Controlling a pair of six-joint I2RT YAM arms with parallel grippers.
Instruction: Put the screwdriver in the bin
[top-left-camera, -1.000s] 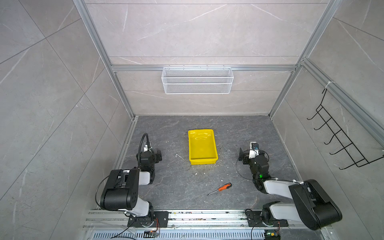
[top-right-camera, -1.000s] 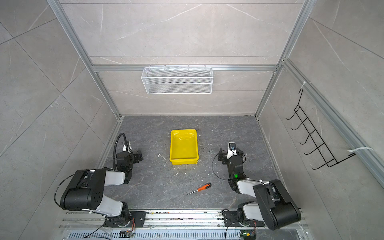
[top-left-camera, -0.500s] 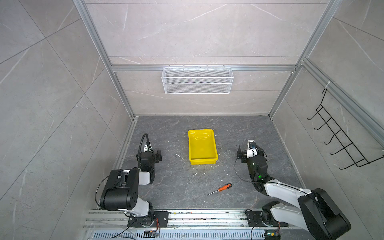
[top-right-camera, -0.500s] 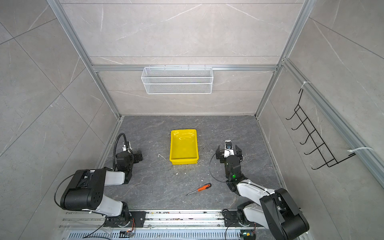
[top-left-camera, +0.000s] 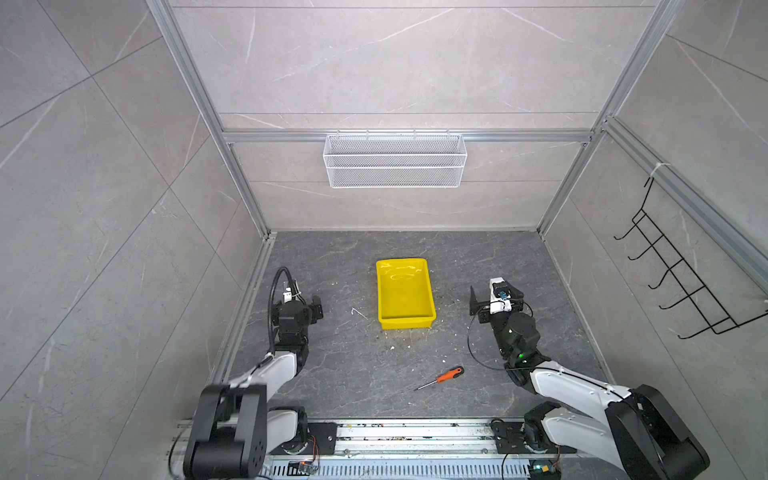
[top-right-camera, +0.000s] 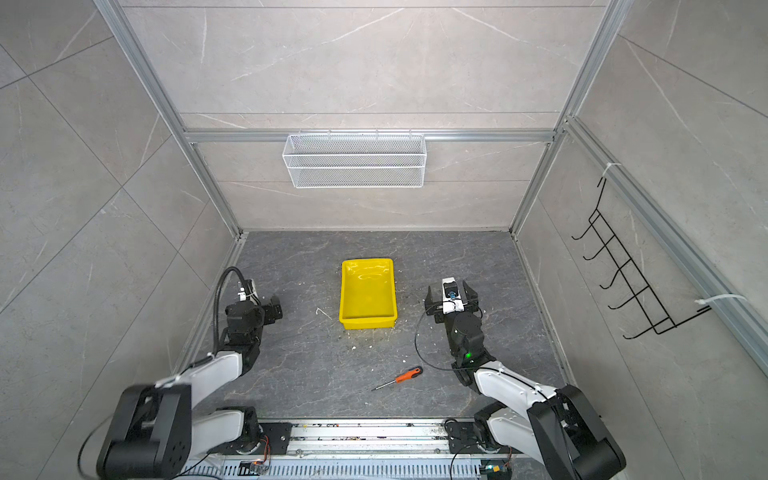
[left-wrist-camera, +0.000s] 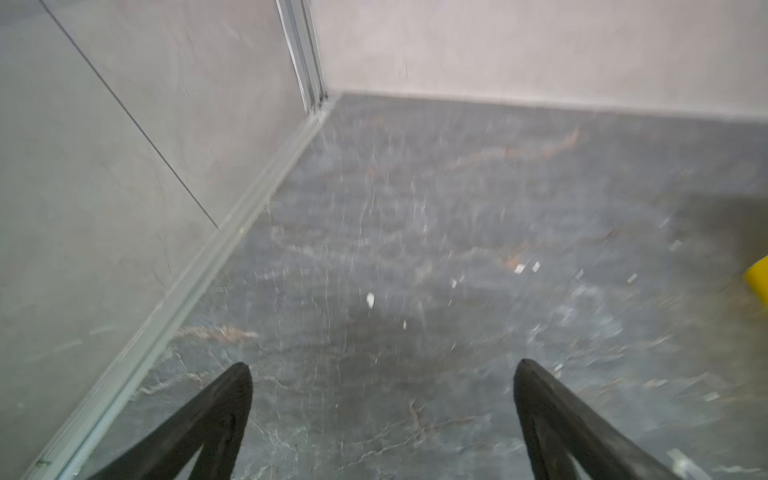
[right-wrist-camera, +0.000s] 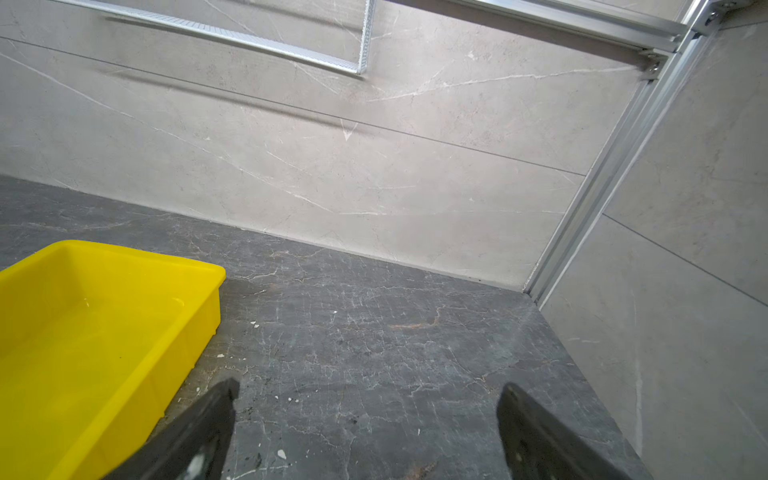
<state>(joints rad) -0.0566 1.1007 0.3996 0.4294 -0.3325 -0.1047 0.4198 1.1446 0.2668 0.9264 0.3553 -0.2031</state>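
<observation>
Looking for the small orange-handled screwdriver (top-left-camera: 441, 378), I find it flat on the dark stone worktop (top-left-camera: 353, 374), further front than my right fingers (right-wrist-camera: 536, 436) and nearer that arm, handle toward it, silver shaft slanting front-left. Right and left fingers (left-wrist-camera: 216, 415) gape, empty. Neither wrist view shows it; the shallow yellow plastic bin (top-left-camera: 406, 325) lies well beyond.

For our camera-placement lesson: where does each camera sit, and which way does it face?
Both top views: high at the front, looking down on bin, screwdriver and back wall; left arm and right arm show.
Left wrist: on the left arm, facing the far left corner; fingertips of the open left hand show.
Right wrist: on the right arm, facing the back wall; fingertips of the open right hand show.
Shared: the bin is in every view, just a corner in the left wrist's.
</observation>
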